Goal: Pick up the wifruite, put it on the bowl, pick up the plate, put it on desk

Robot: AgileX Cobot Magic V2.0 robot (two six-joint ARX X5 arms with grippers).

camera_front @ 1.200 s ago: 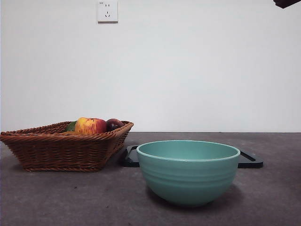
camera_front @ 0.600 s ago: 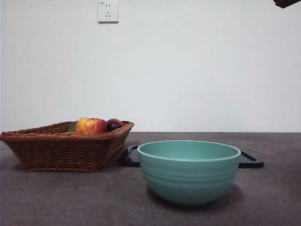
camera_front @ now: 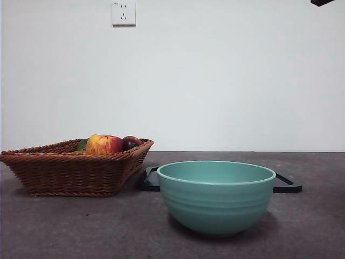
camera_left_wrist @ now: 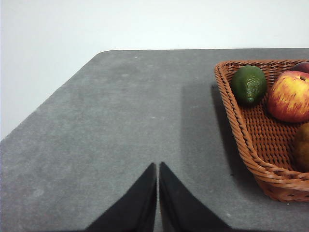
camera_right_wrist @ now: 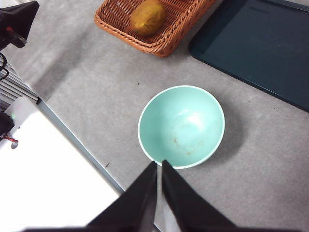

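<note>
The bowl [camera_front: 216, 196] stands on the desk [camera_front: 64, 226] with nothing inside it — the right wrist view shows only its bare pale interior. Just beside the bowl sits a woven basket [camera_front: 70, 172], and in it lie the wifruite [camera_right_wrist: 147, 16], a red-and-yellow apple [camera_left_wrist: 289, 95], a dark green fruit [camera_left_wrist: 248, 84] and a dark plum [camera_front: 131, 142]. Behind the bowl, flat on the desk, lies a dark tray [camera_right_wrist: 260, 46], empty in the part that shows.

The right gripper [camera_right_wrist: 159, 166] hangs high off to the right of the bowl, its jaws pressed together on nothing; the wifruite lies in the basket, well apart from it, beyond the bowl. The left gripper [camera_left_wrist: 157, 168] — jaws likewise together and empty — hovers over bare desk beside the basket's corner, away from the bowl.
</note>
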